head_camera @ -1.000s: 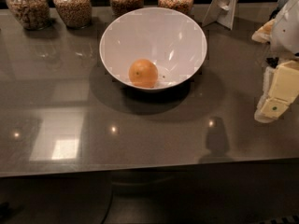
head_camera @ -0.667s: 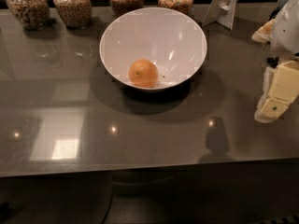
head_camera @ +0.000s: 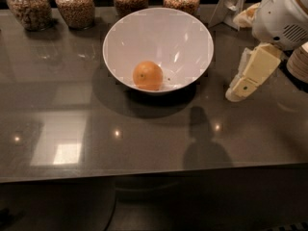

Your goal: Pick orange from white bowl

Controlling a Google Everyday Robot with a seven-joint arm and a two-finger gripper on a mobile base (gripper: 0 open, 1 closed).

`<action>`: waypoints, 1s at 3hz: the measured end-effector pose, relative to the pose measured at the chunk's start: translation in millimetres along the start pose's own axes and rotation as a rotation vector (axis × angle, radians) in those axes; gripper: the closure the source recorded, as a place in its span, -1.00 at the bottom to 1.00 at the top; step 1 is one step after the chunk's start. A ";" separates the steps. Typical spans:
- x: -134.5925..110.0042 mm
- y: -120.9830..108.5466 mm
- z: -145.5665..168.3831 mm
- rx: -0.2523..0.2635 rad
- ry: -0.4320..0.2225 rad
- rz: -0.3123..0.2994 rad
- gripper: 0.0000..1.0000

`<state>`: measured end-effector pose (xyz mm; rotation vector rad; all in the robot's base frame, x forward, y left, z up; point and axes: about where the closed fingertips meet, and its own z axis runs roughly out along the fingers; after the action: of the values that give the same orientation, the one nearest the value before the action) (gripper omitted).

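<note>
The orange (head_camera: pixel 147 75) lies inside the white bowl (head_camera: pixel 192 37), low on its near side, with a small dark stem dot showing. The bowl stands on the dark glossy table at the back centre. My gripper (head_camera: pixel 237 93), cream-coloured below a white wrist housing, hangs to the right of the bowl. It points down and to the left, well above the table top. It is outside the bowl, apart from its rim, and holds nothing that I can see.
Several glass jars of grains (head_camera: pixel 74 5) stand in a row along the table's back edge behind the bowl. A white stand (head_camera: pixel 230 3) leans at the back right. A round pale object (head_camera: pixel 299 61) sits at the right edge. The table's front edge (head_camera: pixel 144 174) runs across below.
The gripper has moved left and a little up, closer to the bowl's right side. The orange and the bowl have not moved.
</note>
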<state>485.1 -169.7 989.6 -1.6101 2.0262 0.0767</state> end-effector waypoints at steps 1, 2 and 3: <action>-40.5 -22.9 21.2 -0.008 -0.139 -0.002 -1.00; -80.0 -42.9 43.3 -0.044 -0.251 0.002 -1.00; -120.1 -51.6 71.1 -0.125 -0.329 -0.022 -1.00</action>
<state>575.5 -51.6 997.2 -1.5756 1.7781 0.4388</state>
